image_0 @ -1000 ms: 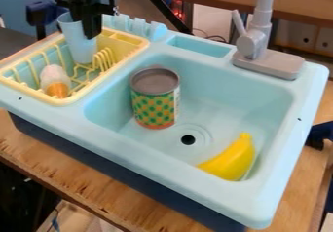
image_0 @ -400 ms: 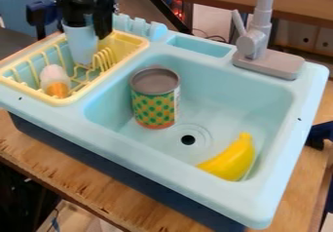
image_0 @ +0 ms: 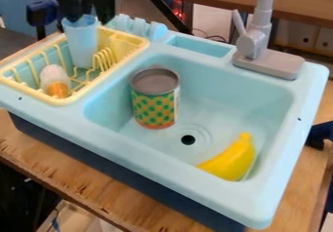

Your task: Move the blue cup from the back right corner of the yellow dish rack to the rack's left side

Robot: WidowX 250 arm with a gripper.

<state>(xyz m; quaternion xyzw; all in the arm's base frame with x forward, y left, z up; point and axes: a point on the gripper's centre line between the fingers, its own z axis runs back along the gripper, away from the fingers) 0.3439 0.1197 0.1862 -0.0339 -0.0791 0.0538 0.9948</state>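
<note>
Cup (image_0: 82,46) sits in the yellow rack (image_0: 73,98), its rim right at the black fingers (image_0: 104,12), which stand spread apart.

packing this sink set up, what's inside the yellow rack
A light blue cup and a white-and-orange item are in the yellow rack. The patches of rack floor behind and beneath them are covered, so I can't tell what's there.

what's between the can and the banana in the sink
The drain, on the sink floor, between can and banana, in the camera view.
</note>
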